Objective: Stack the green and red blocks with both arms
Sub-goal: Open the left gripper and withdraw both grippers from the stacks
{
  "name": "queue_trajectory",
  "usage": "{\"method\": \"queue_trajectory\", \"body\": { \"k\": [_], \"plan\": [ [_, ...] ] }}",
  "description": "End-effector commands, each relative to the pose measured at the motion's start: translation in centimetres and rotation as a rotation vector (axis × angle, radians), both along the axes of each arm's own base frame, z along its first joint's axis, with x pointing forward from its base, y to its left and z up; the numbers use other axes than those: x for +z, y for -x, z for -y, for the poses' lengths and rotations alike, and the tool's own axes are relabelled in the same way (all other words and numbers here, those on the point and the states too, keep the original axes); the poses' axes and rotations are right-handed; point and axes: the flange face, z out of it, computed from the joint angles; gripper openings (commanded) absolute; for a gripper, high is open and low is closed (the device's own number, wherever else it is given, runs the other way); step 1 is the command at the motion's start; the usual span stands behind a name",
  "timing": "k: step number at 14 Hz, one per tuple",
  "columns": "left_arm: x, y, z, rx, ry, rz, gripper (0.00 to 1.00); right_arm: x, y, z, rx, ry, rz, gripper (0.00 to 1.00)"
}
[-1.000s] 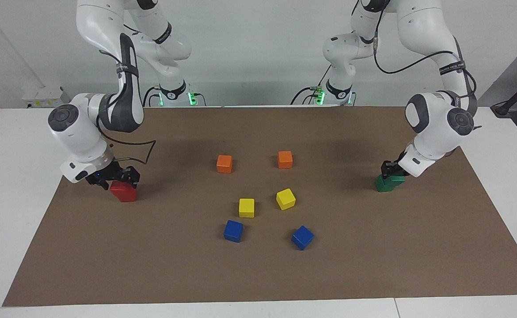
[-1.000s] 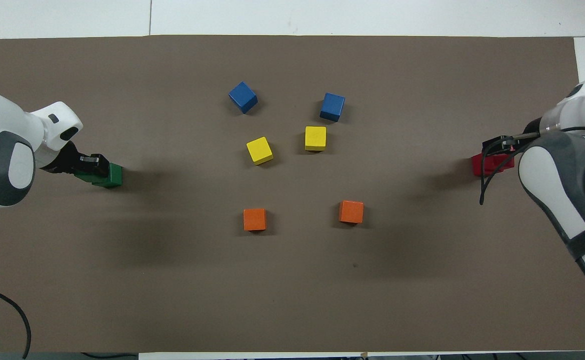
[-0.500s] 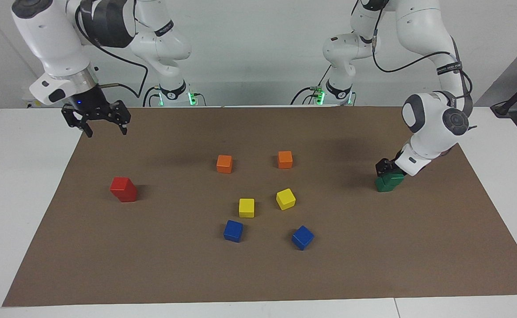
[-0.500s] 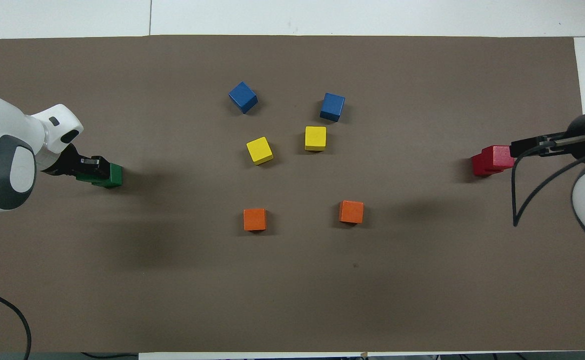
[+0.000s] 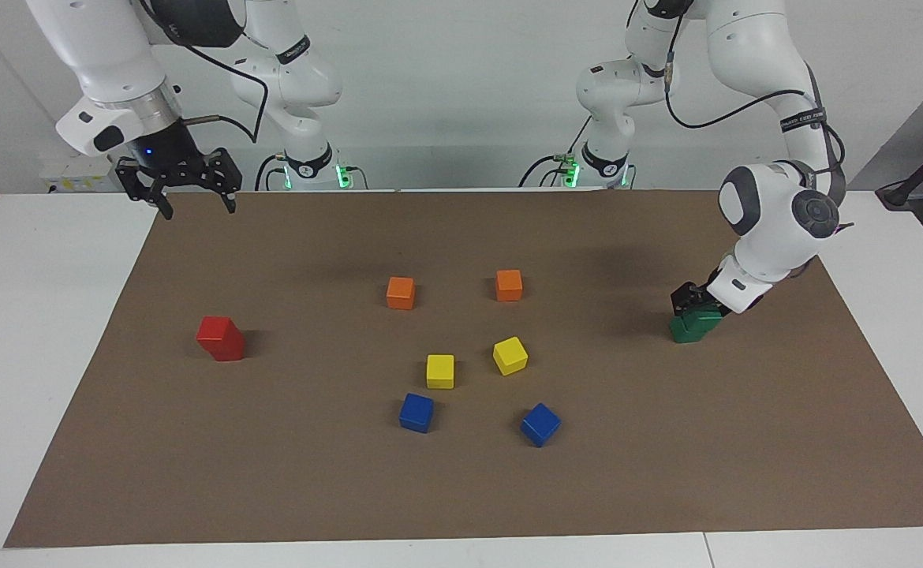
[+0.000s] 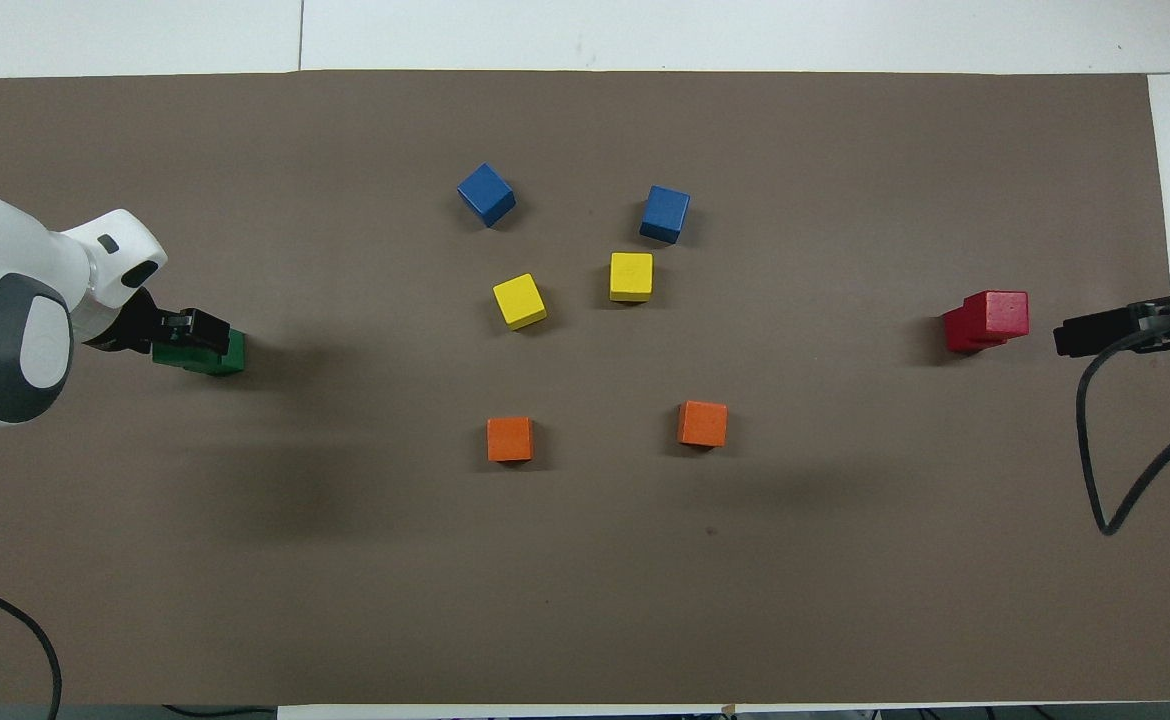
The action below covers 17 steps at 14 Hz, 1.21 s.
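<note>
At the left arm's end of the mat [image 6: 585,600], nine o'clock on a clock face laid flat on it with twelve pointing away from the robots: green blocks [image 6: 229,354], item one, stacked one on the other; left gripper [image 5: 693,302] down on the upper block, touching it; whether it clamps the block or has let go cannot be told.

At three o'clock, the right arm's end: red blocks [image 6: 997,312], item two, stacked, the upper one set askew so that a corner of the lower shows toward seven o'clock; right gripper [image 5: 196,207] up in the air over the mat's edge at that end, its jaws spread wide, nothing between them, well apart from the red stack.

Hidden or hard to read: the top face of the upper green block, covered by the left gripper in the overhead view; the seam between the two green blocks, hard to make out in either view; the right arm, cut off by the overhead view's edge, with only the gripper's side and a loop of cable [image 6: 1095,480] showing.

Other items, near to far from the robots: orange cubes [image 6: 510,439] [image 6: 702,423], at seven and four o'clock of the mat's middle; yellow cubes [image 6: 519,301] [image 6: 631,276], at eleven and one o'clock, near each other; blue cubes [image 6: 486,194] [image 6: 665,213], farther out on the same hours; all six apart from one another and well apart from both stacks; none lies between a gripper and its stack.

Ground: brown mat on a white table [image 5: 28,260].
</note>
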Motion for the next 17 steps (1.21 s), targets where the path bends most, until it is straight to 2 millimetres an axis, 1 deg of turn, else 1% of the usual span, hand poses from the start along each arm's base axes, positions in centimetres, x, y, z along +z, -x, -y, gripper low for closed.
{"method": "queue_trajectory", "body": {
  "k": [1,3,6,8,9,10,11,12,13,15,17],
  "plan": [
    [4.6,-0.4,0.0,0.000,0.009,0.021,1.00,0.2,-0.1,0.2,-0.036,-0.025,-0.020,1.00],
    [7.5,-0.2,0.0,-0.002,0.005,0.024,1.00,1.1,0.3,0.3,-0.040,-0.033,-0.012,1.00],
    [9.6,0.8,0.3,-0.007,0.001,0.018,1.00,1.3,0.3,1.1,-0.055,-0.033,-0.018,1.00],
    [11.8,1.0,0.9,-0.019,0.001,0.004,1.00,1.3,0.2,0.9,-0.049,-0.031,-0.035,1.00],
    [12.4,1.1,1.0,-0.021,0.001,-0.007,1.00,1.4,-0.3,1.5,-0.058,-0.023,-0.041,1.00],
    [13.8,1.4,1.1,-0.021,-0.002,0.014,1.00,1.3,-0.7,1.6,-0.060,-0.022,-0.058,1.00],
    [14.5,1.6,1.1,-0.021,-0.004,0.027,1.00,1.0,-0.8,1.9,-0.066,-0.024,-0.068,1.00],
    [14.7,1.8,1.1,-0.021,-0.004,0.030,1.00,0.9,-0.7,2.5,-0.076,-0.021,-0.076,1.00],
    [14.9,1.9,1.1,-0.018,-0.005,0.033,1.00,0.9,-0.6,2.7,-0.080,-0.017,-0.081,1.00],
    [14.9,1.9,2.0,-0.033,-0.005,0.030,1.00,0.9,-0.3,3.0,-0.084,-0.010,-0.084,1.00],
    [15.0,2.0,2.0,-0.033,-0.005,0.025,1.00,0.8,0.0,3.2,-0.084,0.015,-0.088,1.00]
  ]
}}
